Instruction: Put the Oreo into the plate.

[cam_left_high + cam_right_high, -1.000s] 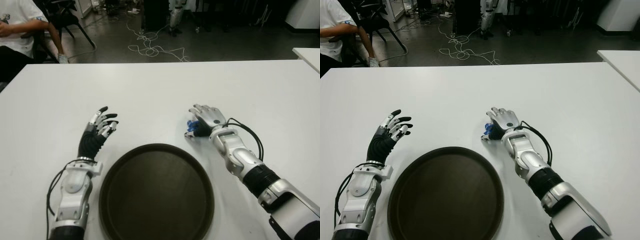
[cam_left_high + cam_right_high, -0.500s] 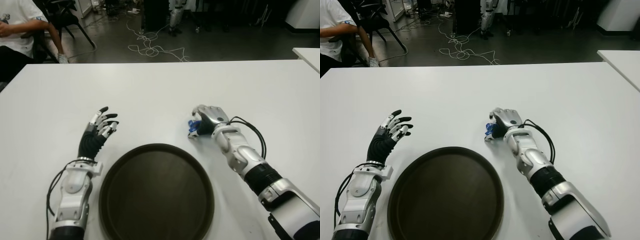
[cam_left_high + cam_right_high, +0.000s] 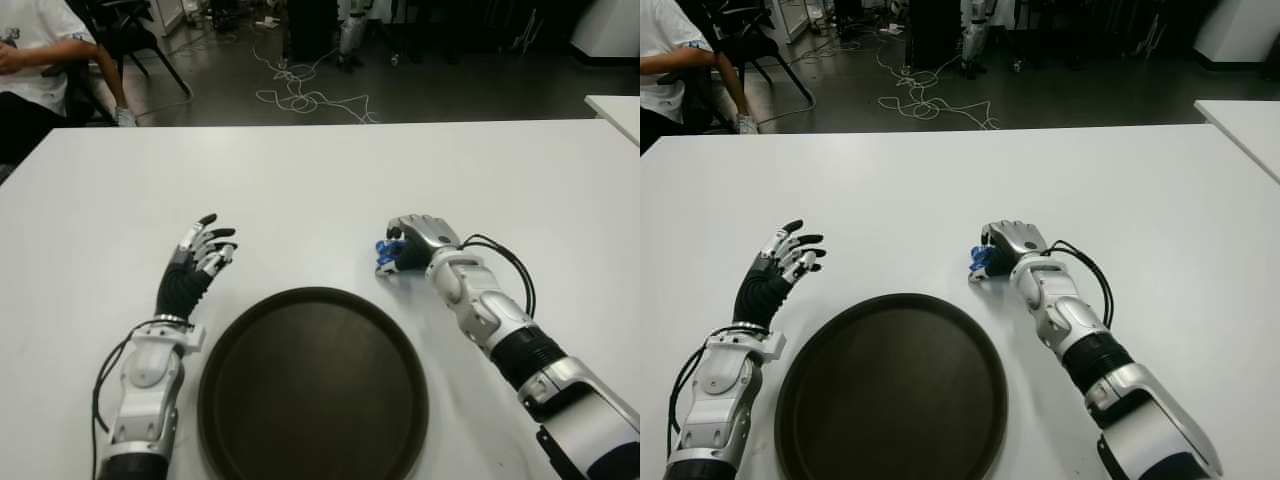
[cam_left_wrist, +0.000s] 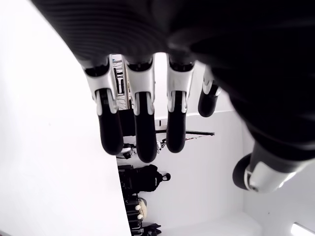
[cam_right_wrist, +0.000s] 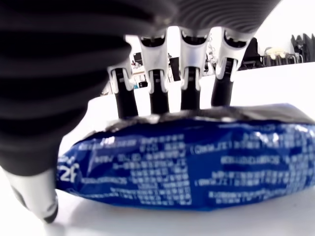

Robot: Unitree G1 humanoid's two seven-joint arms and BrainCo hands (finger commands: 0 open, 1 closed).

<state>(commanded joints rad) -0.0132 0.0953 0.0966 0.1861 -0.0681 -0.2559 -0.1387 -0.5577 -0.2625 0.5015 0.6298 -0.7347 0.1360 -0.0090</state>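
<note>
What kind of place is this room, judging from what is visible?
Probably a robotics lab or workshop. The white table stands on a dark floor strewn with loose cables, another robot's legs stand at the back, and a seated person waits nearby.

R hand (image 3: pixel 418 240) fingers curled round Oreo (image 3: pixel 386 255).

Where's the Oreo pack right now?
The blue Oreo pack is on the white table, under the right hand, whose fingers curl over it, just beyond the plate's right rim.
</note>
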